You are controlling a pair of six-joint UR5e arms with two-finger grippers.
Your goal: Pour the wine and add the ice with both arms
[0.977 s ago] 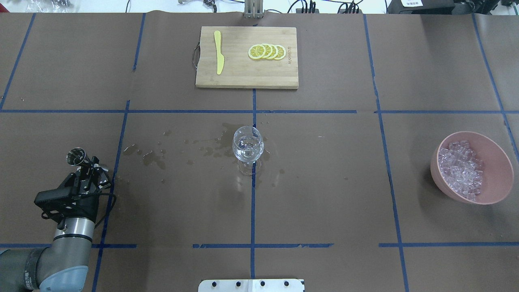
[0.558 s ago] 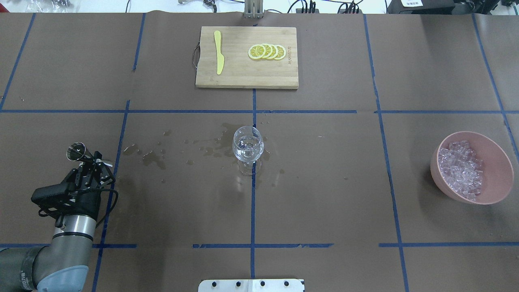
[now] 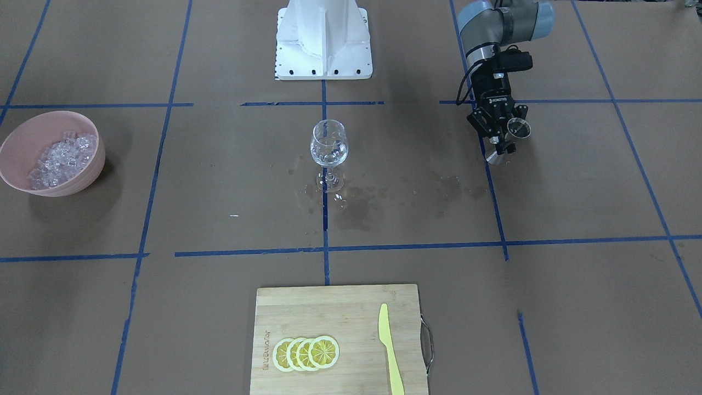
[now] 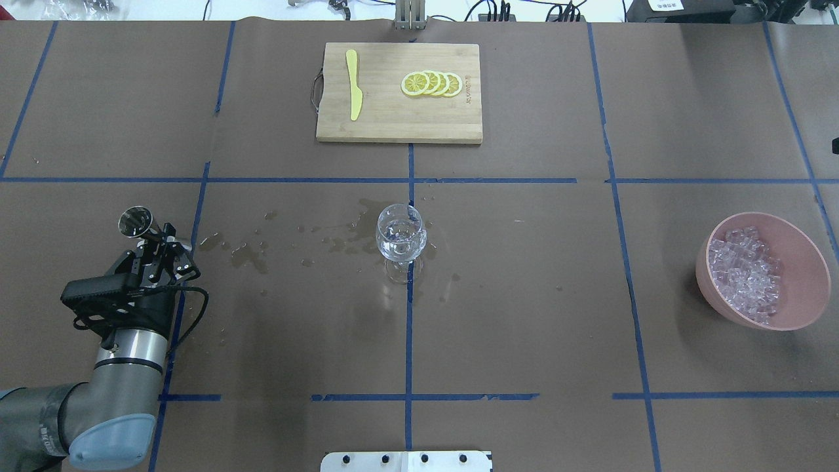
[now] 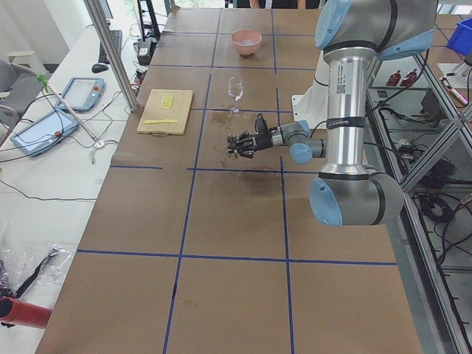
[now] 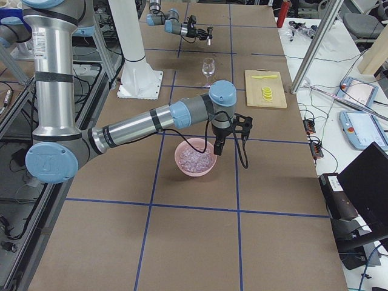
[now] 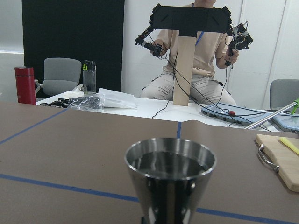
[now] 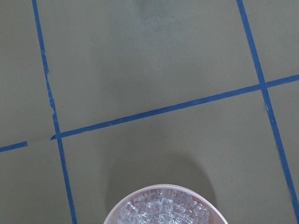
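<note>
Wine (image 7: 169, 164) sits in the steel jigger (image 4: 134, 221) clamped between the left gripper's (image 4: 160, 239) jaws, well apart from the glass (image 4: 400, 235); pouring looks unfinished. Ice (image 4: 744, 272) fills the bowl (image 4: 809, 262) beneath the right gripper (image 6: 217, 148), whose jaws are open.

The left tool (image 4: 160, 235), clamped on the small conical steel measuring cup (image 4: 134, 221), has carried it farther across the table (image 4: 524, 295) and slightly toward the middle.
</note>
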